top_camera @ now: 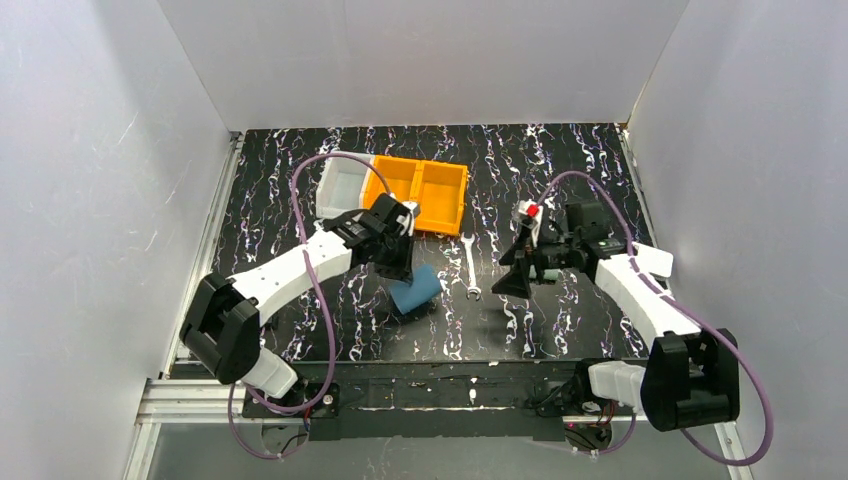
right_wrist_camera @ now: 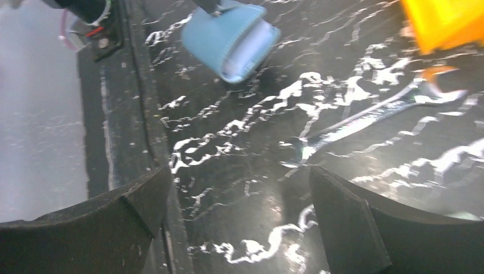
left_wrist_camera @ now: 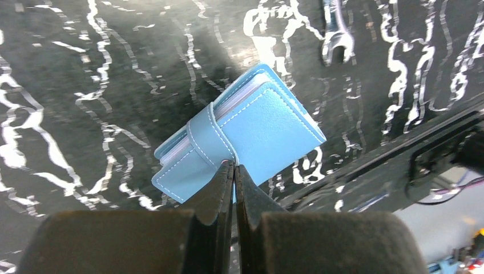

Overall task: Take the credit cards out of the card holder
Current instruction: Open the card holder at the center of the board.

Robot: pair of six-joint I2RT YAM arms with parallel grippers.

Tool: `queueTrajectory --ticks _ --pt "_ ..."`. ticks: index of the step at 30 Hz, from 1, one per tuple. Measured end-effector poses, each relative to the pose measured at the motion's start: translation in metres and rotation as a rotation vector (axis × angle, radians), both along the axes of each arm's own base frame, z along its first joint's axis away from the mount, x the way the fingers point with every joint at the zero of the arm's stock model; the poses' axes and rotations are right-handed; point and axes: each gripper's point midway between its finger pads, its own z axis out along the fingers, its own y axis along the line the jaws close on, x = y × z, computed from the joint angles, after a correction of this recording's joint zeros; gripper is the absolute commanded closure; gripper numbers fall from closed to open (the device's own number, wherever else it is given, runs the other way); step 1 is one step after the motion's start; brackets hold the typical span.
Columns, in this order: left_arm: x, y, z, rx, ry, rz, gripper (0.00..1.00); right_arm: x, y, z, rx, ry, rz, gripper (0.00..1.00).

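Pinching point: the left end effector (left_wrist_camera: 233, 169) is closed tight, its tips at the end of the snap strap (left_wrist_camera: 208, 137) of the card holder (left_wrist_camera: 268, 128). The strap is caught between them.
Right end effector (right_wrist_camera: 240, 174): wide open and holding nothing, above the surface (left_wrist_camera: 85, 68) near a wrench (right_wrist_camera: 365, 117), apart from the holder.
Holder place: it hangs closed from the left end effector, above the surface, on the near side of the orange bin (top_camera: 420, 190), with the strap around its middle.
Credit cards (right_wrist_camera: 251, 50): inside the holder – only pale edges show at the open side.
Handling: probably light and soft, so the holder may move when it is pulled. The cards are likely stiff, thin and slippery.
Where to hold: the free end of the strap first – later the exposed edge of a card, with the body of the holder pinned.
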Motion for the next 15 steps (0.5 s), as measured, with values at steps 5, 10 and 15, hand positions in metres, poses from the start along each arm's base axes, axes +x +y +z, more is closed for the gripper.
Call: queueTrajectory --ticks 5,10,15 --pt "-0.005 -0.033 0.0 -0.053 -0.009 0.054 1.0 -0.017 0.029 -0.019 0.022 0.137 0.066 0.0" --pt "-0.008 -0.059 0.004 -0.086 -0.052 0.089 1.0 -0.018 0.046 -0.036 0.02 0.274 0.045 0.0" --pt "-0.008 -0.079 0.003 -0.101 -0.073 0.107 1.0 -0.017 0.055 -0.042 0.008 0.323 0.012 0.0"
